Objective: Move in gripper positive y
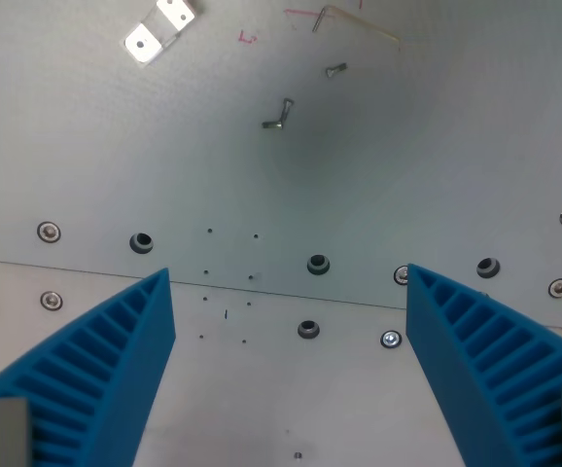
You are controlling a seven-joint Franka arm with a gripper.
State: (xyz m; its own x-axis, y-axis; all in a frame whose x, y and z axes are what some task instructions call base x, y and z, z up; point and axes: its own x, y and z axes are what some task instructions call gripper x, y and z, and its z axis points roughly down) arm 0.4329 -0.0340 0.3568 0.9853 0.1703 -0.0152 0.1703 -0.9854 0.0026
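Blue gripper (pixel 289 282) hanging wide apart over a grey metal plate (pixel 407 165), nothing between its fingers.

From where the wrist camera looks, the two ribbed blue fingers (pixel 106 370) rise from the bottom corners, one at the wrist view's left and one at its right, with bare plate showing in the broad gap between them. A seam crosses the plate just past the fingertips, with screws and bolt holes (pixel 318 264) dotted along both sides of it. Farther up, a small shiny bracket (pixel 159 29) lies near the top left, a bent key (pixel 359 24) lies near the top right beside red pen marks, and two loose screws (pixel 278 115) lie between them, well apart from the gripper.
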